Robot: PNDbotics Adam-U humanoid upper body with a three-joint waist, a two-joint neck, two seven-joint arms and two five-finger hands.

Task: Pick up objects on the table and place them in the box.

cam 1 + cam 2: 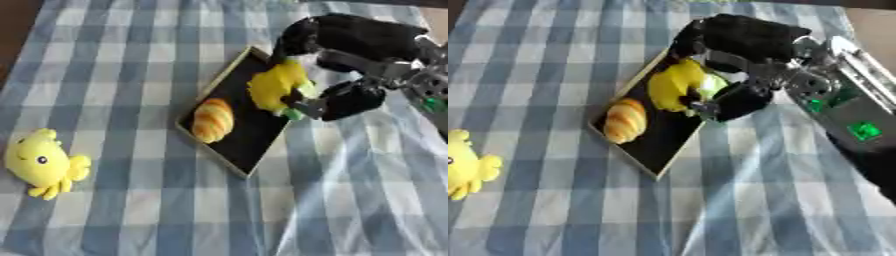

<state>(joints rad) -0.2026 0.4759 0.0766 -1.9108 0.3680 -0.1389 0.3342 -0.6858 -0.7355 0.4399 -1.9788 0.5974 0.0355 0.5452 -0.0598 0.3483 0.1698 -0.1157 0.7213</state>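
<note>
A shallow black box (254, 137) with a pale wooden rim lies askew in the middle of the checked cloth. A golden croissant (213, 120) lies inside it at the left. My right hand (350, 42) comes in from the upper right and is curled round a yellow object with a green part (278, 86), held over the box's upper right part. A yellow plush toy (39, 162) with a dark eye lies on the cloth at the far left, well apart from the box. My left hand shows in neither view.
A blue and white checked cloth (131, 60) covers the table and is wrinkled at the right. A dark edge (13, 30) shows at the upper left corner. My right forearm (850, 115) with green lights runs along the right side.
</note>
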